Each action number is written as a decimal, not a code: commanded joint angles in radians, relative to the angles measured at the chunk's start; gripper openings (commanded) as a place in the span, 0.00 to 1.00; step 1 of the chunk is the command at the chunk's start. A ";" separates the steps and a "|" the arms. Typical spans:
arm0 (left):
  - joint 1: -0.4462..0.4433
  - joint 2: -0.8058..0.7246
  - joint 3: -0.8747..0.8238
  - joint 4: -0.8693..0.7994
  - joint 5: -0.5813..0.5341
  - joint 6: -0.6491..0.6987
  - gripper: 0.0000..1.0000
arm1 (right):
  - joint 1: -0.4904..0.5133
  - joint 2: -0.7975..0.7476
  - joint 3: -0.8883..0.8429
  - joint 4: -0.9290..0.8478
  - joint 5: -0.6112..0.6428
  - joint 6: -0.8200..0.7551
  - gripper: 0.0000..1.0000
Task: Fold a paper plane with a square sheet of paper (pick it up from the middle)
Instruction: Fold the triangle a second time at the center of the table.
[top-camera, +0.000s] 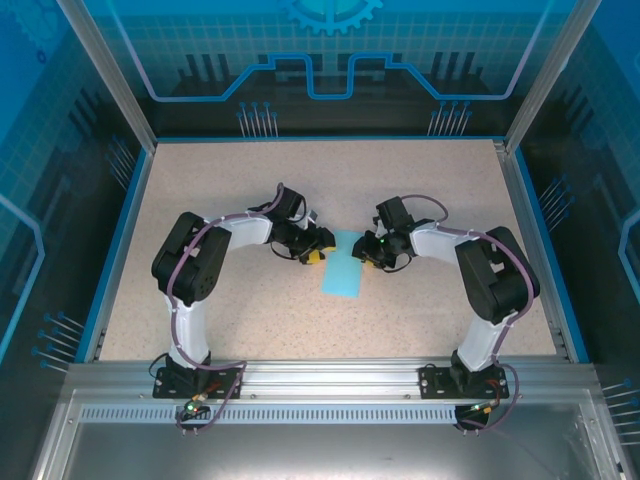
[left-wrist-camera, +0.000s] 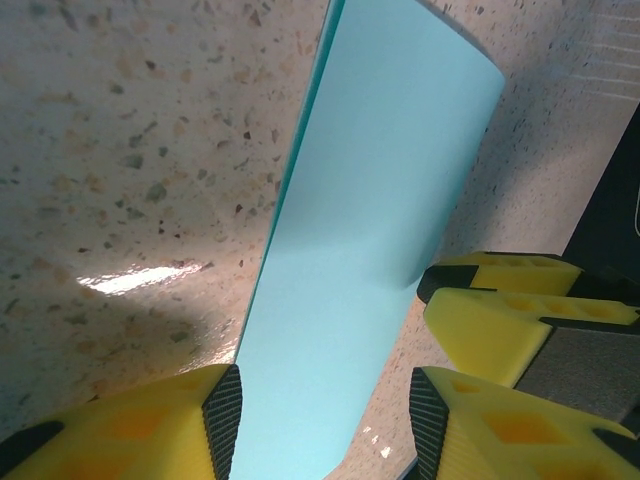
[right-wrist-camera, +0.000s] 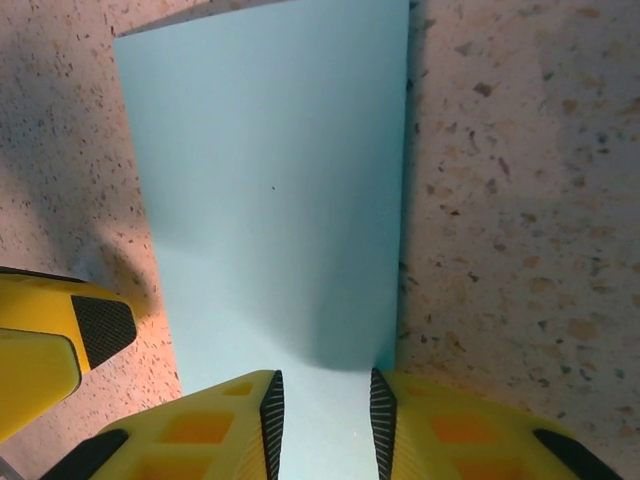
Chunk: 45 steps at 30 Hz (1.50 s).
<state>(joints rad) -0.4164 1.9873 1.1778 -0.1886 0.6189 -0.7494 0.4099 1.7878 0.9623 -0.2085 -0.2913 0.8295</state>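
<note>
The square sheet of paper (top-camera: 343, 268) lies on the speckled table as a long light-cyan rectangle, folded in two, between both grippers. My left gripper (top-camera: 318, 250) is at its left side, low over the table. In the left wrist view the jaws (left-wrist-camera: 325, 420) stand wide apart, straddling the near end of the sheet (left-wrist-camera: 370, 230) without pinching it. My right gripper (top-camera: 372, 252) is at the sheet's right side. Its jaws (right-wrist-camera: 325, 420) are narrower but apart, over the sheet (right-wrist-camera: 270, 180) near its right edge. A paper plane is out of view.
The two grippers are close together: the right one's yellow fingers (left-wrist-camera: 500, 310) show beside the left jaws, and a left finger (right-wrist-camera: 60, 340) shows in the right wrist view. A blue rim (top-camera: 128, 220) borders the table (top-camera: 250, 190), and an aluminium rail (top-camera: 330, 375) runs along the near edge.
</note>
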 joint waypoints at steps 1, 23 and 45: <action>-0.007 0.019 0.024 -0.034 0.018 0.023 0.51 | -0.011 0.031 -0.009 -0.014 0.007 -0.010 0.31; -0.034 0.042 0.050 -0.066 0.017 0.035 0.51 | -0.012 0.042 -0.031 -0.016 0.019 -0.007 0.31; -0.043 -0.145 -0.108 -0.095 -0.050 -0.012 0.54 | -0.016 0.056 -0.031 -0.005 0.012 -0.007 0.30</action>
<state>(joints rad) -0.4477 1.8824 1.1145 -0.2714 0.5579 -0.7341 0.4049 1.8030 0.9546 -0.1963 -0.2955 0.8291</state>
